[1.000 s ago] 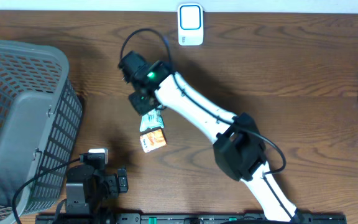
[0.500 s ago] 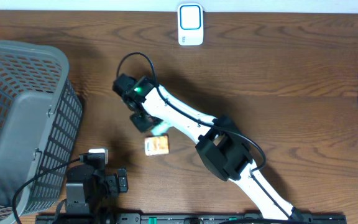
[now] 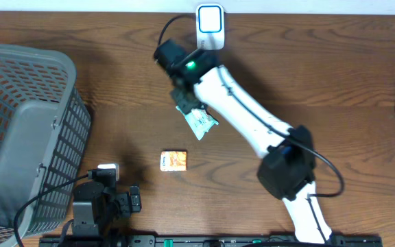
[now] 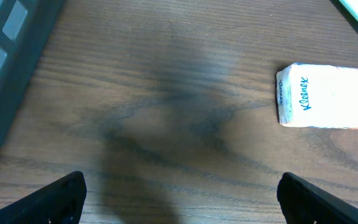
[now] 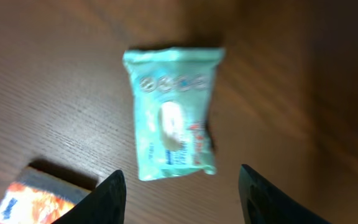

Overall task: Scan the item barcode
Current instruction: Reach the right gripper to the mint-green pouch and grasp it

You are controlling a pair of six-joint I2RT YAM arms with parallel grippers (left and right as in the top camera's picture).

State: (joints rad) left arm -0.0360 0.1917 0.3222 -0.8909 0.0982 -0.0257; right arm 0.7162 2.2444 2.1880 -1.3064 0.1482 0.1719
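Teal packet (image 3: 201, 123), which I judge to be the item to scan, shows in the overhead view just beside the tip of my right arm (image 3: 238, 116). It is short of the white scanner (image 3: 210, 26) at the far edge of the worktop (image 3: 307, 68). Hazard: the packet is unclamped, so no barcode reaches the scanner without a fresh grasp. The tissue pack (image 3: 173, 160) sits apart, nearer my base.

Left wrist view: my left jaws stand wide apart over bare wood and hold nothing. The tissue pack (image 4: 325, 96) lies ahead to the right.

Right wrist view: my right jaws are apart, and the packet (image 5: 174, 112) is beyond their tips, free. Blur hides whether it rests flat and which face carries the code. Hazard: a thin wrapper could slide from a shallow pinch or be presented with the code facing away.
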